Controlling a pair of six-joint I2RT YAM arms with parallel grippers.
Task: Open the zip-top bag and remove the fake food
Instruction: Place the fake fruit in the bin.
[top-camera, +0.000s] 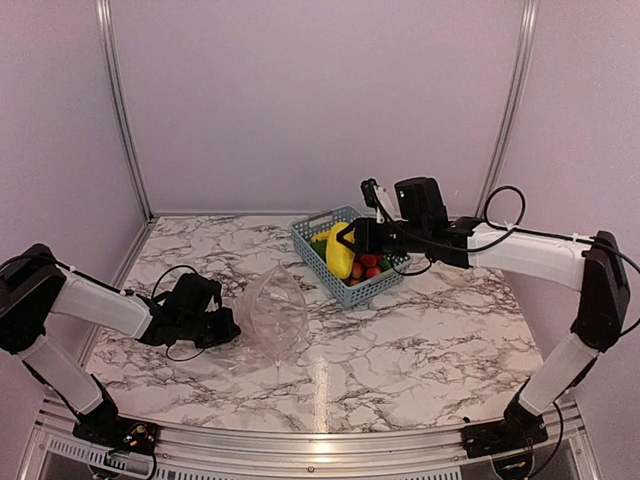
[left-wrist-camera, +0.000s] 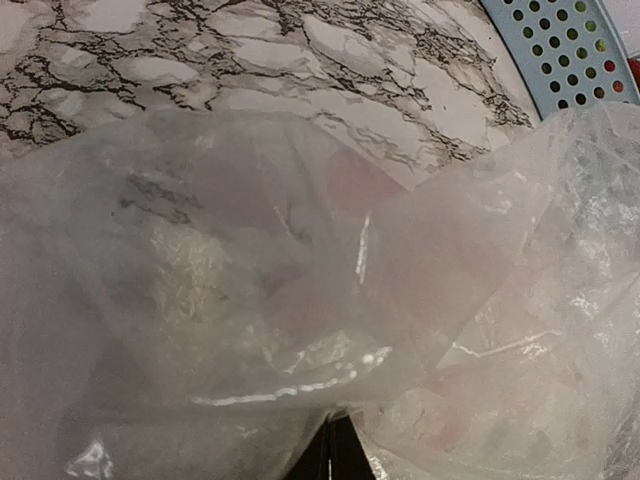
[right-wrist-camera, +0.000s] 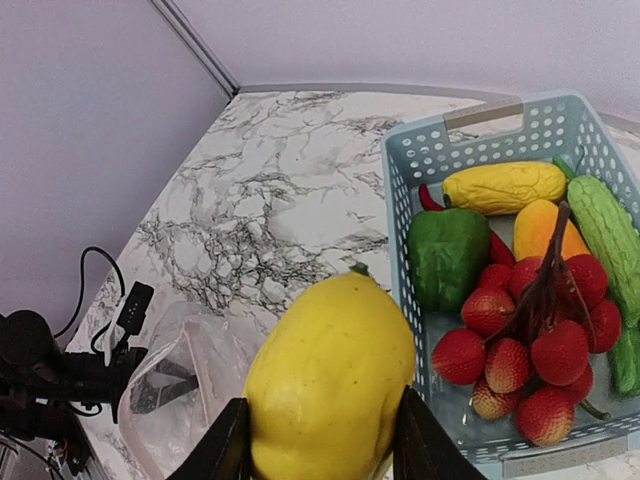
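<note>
At the near left, the left gripper (top-camera: 222, 325) was pinched together on an edge of the zip-top bag (top-camera: 272, 320), which stood crumpled on the marble table (top-camera: 420, 340). Farther right, the right gripper (right-wrist-camera: 322, 445) was clamped on a yellow fake fruit (right-wrist-camera: 335, 370) at the left side of the blue basket (right-wrist-camera: 400, 170), where the other fake food (right-wrist-camera: 530, 340) lay.
</note>
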